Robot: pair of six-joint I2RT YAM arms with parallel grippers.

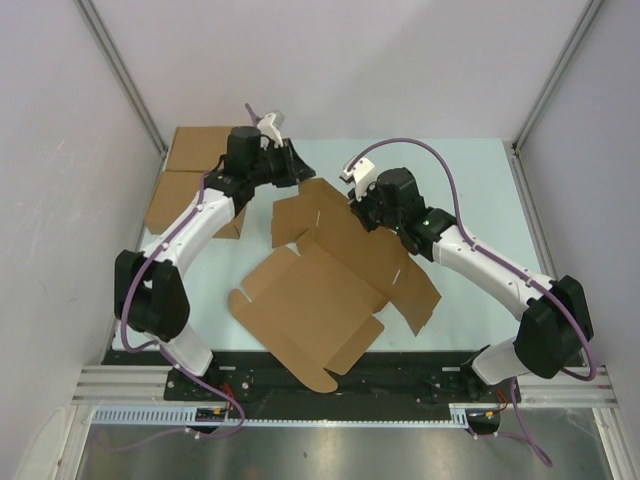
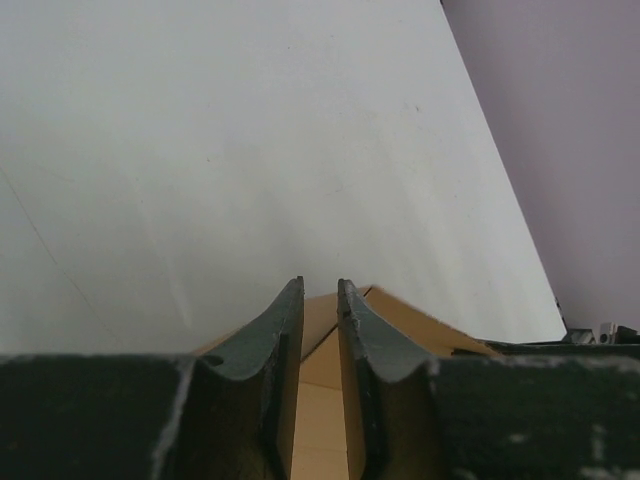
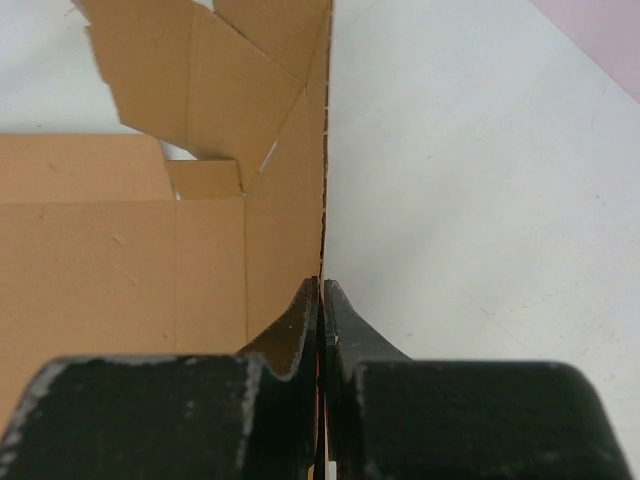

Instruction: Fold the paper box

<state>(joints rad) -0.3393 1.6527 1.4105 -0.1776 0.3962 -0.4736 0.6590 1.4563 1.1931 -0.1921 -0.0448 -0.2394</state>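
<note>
One paper box (image 1: 310, 300) is being worked on. It is lying as an opened die-cut sheet at the middle of the table (image 1: 480, 180), between the two arms. Its far side panel is being pinched along the edge by the right gripper (image 3: 322, 300), whose jaws are pressed together on the thin cardboard, so that this panel is being seen edge-on above the flat base. The left gripper (image 2: 320, 300) is being held at the sheet's far left flap. Its jaws are standing narrow, with cardboard showing through the gap, and whether that flap is being clamped cannot be told.

Judged from this, a side wall is being raised along its crease. To do the step well, the pinched edge should be gripped firmly and turned about the scored line rather than dragged, so that the base is not being pulled across the table. The left flap should be caught squarely before anything is folded inward.

Counted: one unfolded sheet, two made-up brown flat boxes (image 1: 200, 148) lying side by side at the far left corner, and two grippers.
</note>
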